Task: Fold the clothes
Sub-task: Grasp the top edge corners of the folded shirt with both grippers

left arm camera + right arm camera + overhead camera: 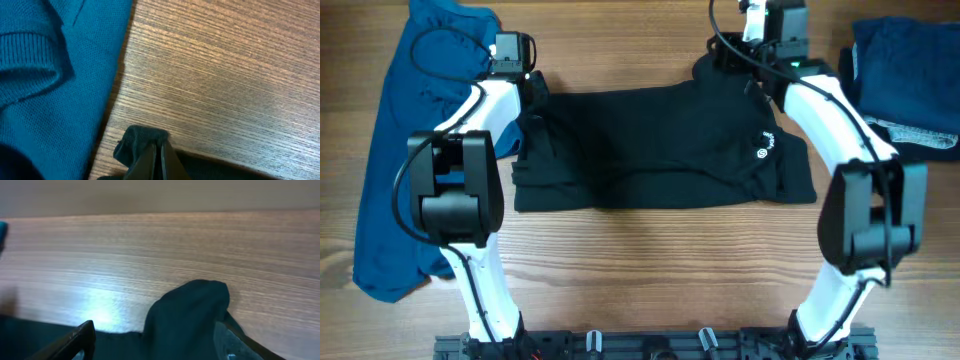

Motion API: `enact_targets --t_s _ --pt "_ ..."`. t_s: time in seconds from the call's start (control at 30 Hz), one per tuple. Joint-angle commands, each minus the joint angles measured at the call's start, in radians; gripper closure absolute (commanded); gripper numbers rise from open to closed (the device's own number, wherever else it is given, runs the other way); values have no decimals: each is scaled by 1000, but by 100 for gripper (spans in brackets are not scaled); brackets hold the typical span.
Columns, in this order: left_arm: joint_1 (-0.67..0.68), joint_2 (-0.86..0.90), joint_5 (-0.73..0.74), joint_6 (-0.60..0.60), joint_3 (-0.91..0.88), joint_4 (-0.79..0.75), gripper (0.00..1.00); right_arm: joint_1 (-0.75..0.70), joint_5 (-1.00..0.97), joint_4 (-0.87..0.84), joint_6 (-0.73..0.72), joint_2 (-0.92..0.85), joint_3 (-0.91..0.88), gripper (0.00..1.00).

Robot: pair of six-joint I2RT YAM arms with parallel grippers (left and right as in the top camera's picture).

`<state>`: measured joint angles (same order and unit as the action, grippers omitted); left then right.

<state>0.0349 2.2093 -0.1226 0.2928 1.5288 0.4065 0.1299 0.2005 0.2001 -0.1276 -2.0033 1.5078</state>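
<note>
Worry: right gripper [155, 330] has jaws apart well above a hump of the black shirt [660, 150] spread on the table [650, 265], while left gripper [160, 156] is pinched shut on another far corner. Lifting now probably drags it lopsided.

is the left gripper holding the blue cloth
No, the left gripper is pinched shut on a corner of the black shirt, while the blue cloth lies beside it.

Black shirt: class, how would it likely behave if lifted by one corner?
Probably floppy: the black shirt lies wrinkled and bunches in the left gripper. Likely light, as its thin folds lie nearly flat. Lifted by one corner, the rest would probably sag and drag on the table.
</note>
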Motion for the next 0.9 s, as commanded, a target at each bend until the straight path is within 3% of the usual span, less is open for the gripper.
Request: enact_targets --t_s 0.0,0.23,0.47,0.53,0.63,0.73,0.87 --pt "6 48 16 3 -29 51 96 1 -26 -82 -66 -101 3 28" --pt "6 48 16 3 -29 52 96 1 -194 -238 -272 -247 3 34" --pt "6 48 16 6 -29 50 96 0 -220 -320 -304 -333 3 34" --pt "6 48 16 6 -29 47 96 0 -234 -333 -317 -340 3 38" --pt "6 48 16 6 -29 41 96 0 -238 -365 -321 -344 3 55" --pt "6 48 16 6 -29 33 96 0 -237 -354 -320 -344 3 93" --pt "6 48 16 10 -29 29 96 0 -237 -309 -307 -340 5 96"
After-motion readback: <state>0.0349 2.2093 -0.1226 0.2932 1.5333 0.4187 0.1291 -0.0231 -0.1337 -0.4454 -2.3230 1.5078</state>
